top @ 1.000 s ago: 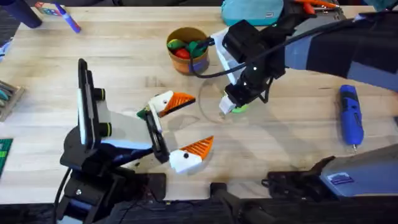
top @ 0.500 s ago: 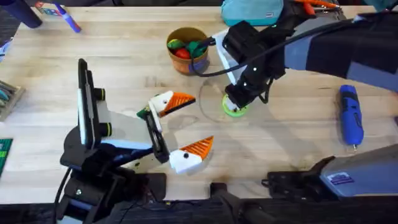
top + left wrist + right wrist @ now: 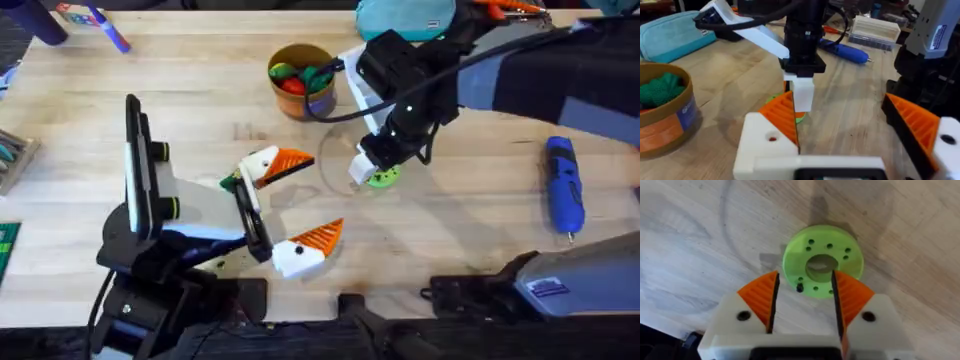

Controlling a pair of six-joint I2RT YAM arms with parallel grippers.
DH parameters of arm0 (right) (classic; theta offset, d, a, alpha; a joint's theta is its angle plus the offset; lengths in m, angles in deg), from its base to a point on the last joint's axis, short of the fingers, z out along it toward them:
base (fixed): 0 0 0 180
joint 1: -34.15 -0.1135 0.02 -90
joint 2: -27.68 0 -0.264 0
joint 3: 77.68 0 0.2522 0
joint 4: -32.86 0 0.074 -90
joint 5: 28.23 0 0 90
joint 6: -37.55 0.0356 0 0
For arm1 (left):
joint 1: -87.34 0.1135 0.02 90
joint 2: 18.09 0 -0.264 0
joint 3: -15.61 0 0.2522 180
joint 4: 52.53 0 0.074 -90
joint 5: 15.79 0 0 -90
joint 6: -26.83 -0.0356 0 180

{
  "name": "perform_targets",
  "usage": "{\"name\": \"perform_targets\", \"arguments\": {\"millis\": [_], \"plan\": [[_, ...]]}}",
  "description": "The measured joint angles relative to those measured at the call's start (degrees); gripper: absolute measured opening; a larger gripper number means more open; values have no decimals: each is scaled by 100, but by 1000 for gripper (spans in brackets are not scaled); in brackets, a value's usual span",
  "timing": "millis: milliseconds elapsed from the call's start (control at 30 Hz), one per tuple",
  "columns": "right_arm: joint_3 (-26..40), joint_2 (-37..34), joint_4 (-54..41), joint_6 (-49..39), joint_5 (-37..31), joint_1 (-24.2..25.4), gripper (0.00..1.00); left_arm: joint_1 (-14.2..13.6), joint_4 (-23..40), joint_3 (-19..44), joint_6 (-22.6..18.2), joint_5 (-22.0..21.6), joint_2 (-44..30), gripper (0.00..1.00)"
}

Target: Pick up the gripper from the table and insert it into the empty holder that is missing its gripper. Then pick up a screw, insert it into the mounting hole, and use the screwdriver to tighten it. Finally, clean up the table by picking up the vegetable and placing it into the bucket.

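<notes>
Here, right gripper (image 3: 804, 297) hovering over the green ring (image 3: 822, 261) lying on the tabletop (image 3: 200, 110), fingers spread apart, left gripper (image 3: 292, 208) likewise gaping, grasping nothing.

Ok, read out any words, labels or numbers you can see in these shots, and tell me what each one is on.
No text can be read for certain.
Blue label on the bucket: too blurred to read.
Blue-printed white sticker on the right arm: lettering blurred, not readable.
Small white tag on the teal pouch: too small to read.
</notes>
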Motion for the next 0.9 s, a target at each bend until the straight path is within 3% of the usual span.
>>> {"name": "perform_targets", "arguments": {"millis": [133,233,300,567,900], "plan": [[20,169,-100,0,4,0,651,0,0,0,0,0,0,990],[20,477,-319,-17,2,-1,842,0,0,0,0,-2,0,990],[25,720,-440,-21,0,-16,894,0,0,0,0,-2,0,990],[-67,1646,-441,78,5,-177,907,0,0,0,0,0,0,990],[-1245,1943,670,523,229,-340,910,2,0,0,0,-7,0,990]]}}
